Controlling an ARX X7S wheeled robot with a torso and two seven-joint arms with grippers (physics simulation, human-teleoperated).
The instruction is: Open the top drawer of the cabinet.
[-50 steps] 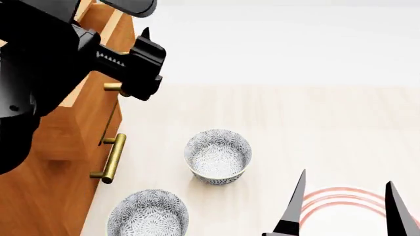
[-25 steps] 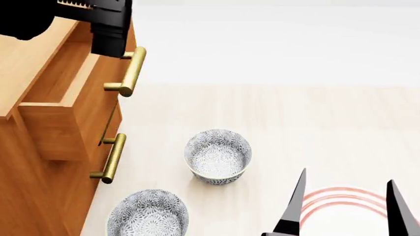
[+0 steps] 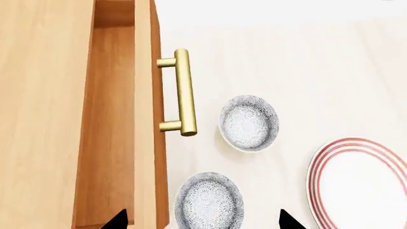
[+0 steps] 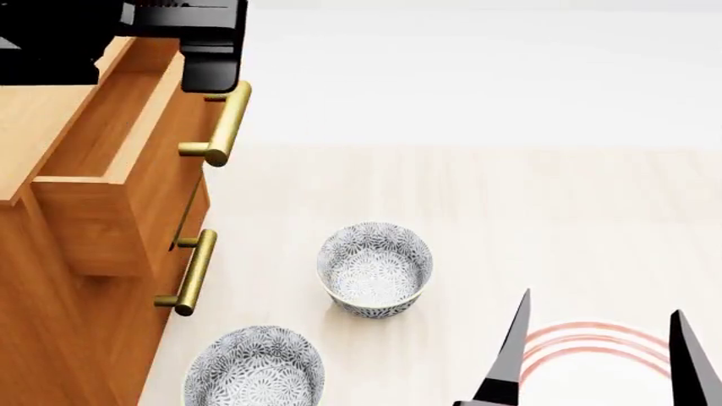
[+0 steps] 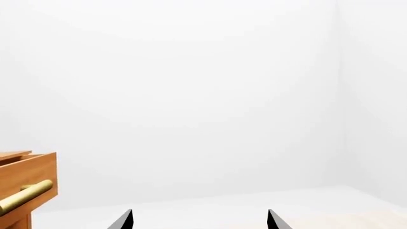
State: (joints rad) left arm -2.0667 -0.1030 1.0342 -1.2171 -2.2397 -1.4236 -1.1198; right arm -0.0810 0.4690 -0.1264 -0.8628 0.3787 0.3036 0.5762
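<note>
The top drawer [image 4: 124,161] is standing pulled out of the cabinet [image 4: 57,304] at the left of the scene, its bare wooden inside showing and its brass handle [image 4: 222,123] jutting past the shut drawer below; it is sitting just as it did half a second ago, so I am judging the opening done. What is changing is my left gripper [image 3: 200,220]: a second ago it was down at the handle, and now I am lifting it clear, fingers spread wide and empty above the drawer's far end. My right gripper [image 4: 598,359] is waiting near me over the red-ringed plate [image 4: 587,342], fingers apart, beside the two patterned bowls [image 4: 374,269].
</note>
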